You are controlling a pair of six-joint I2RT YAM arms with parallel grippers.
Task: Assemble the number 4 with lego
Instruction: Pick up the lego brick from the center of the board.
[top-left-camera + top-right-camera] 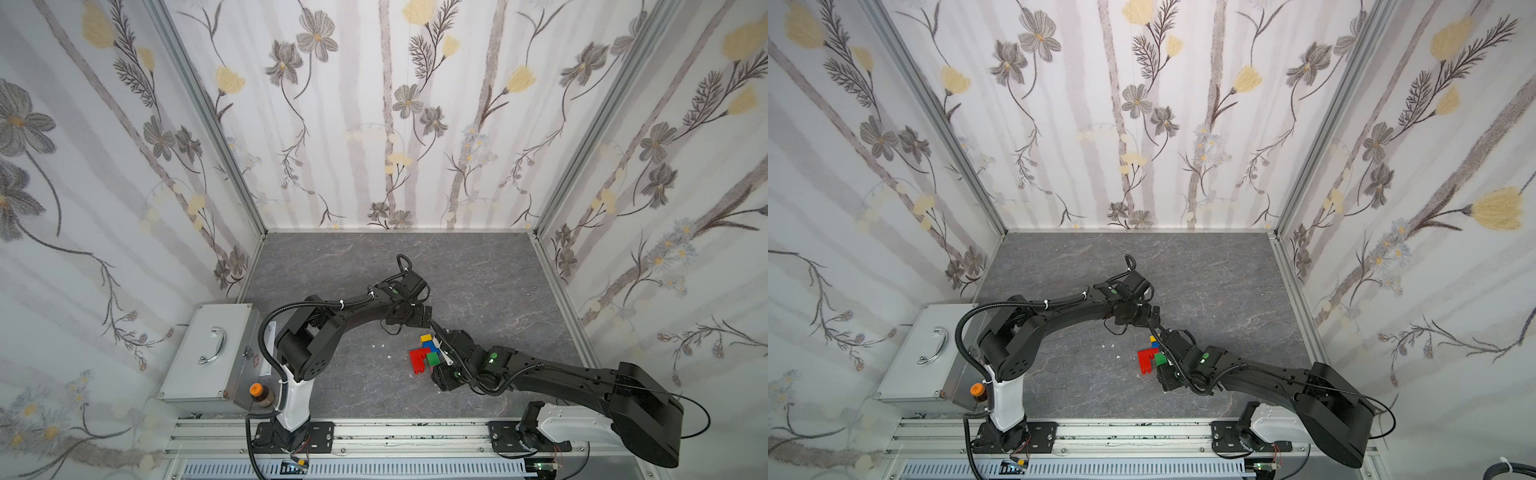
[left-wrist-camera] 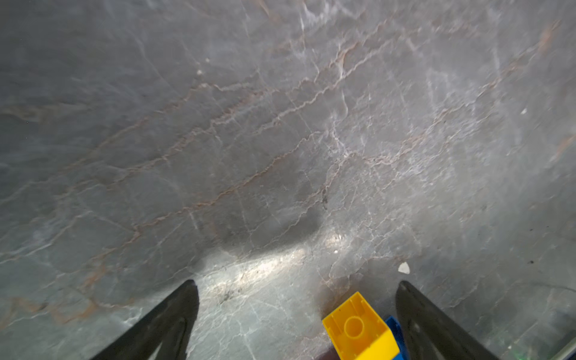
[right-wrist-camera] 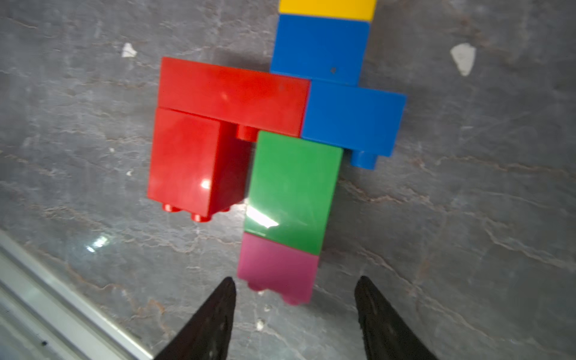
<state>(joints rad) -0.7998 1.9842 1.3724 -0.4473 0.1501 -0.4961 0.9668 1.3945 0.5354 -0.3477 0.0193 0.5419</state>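
The number 4 [image 3: 293,187] lies flat on the grey table: a column of pink [image 3: 277,268], green, two blue and yellow lego, with a red L-shaped arm [image 3: 230,96] on one side. Both top views show it mid-table [image 1: 424,355] [image 1: 1151,358]. My right gripper [image 3: 296,278] is open, and its fingertips stand on either side of the pink end without touching it. My left gripper [image 2: 297,283] is wide open over bare table. The yellow brick [image 2: 355,327] at the column's far end sits near one of its fingers [image 2: 417,314], untouched.
A metal box with a handle [image 1: 212,353] stands at the left, with an orange-capped bottle [image 1: 259,392] beside it. An aluminium rail [image 1: 374,432] runs along the front edge. Small white crumbs [image 3: 463,57] lie around the figure. Papered walls enclose three sides.
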